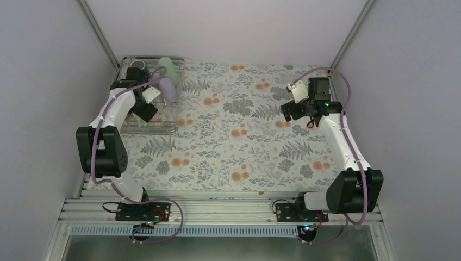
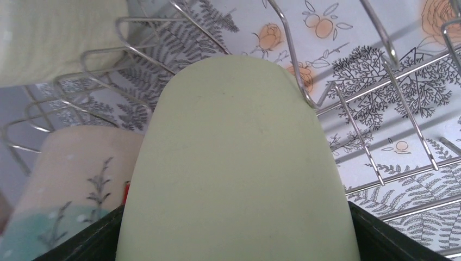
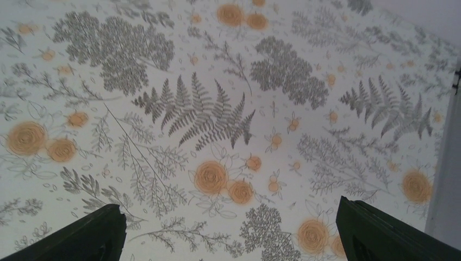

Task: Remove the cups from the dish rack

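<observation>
The dish rack (image 1: 129,129) stands at the table's far left. In it I see the dark green-black mug (image 1: 137,65), the mint-green tumbler (image 1: 168,67) and the lilac tumbler (image 1: 169,89). My left gripper (image 1: 143,112) reaches down into the rack. In the left wrist view its jaws (image 2: 234,234) hold the pale yellow-green cup (image 2: 234,163), which fills the space between both fingers. The beige patterned mug (image 2: 65,185) lies to its left and the cream-yellow mug (image 2: 49,38) beyond. My right gripper (image 1: 295,110) (image 3: 228,223) is open and empty above the cloth at the far right.
The rack's upright wire prongs (image 2: 304,81) stand close round the held cup. A floral tablecloth (image 1: 239,141) covers the table. Grey walls and slanted metal posts (image 1: 348,38) bound the far corners. The right wall's edge shows in the right wrist view (image 3: 443,179).
</observation>
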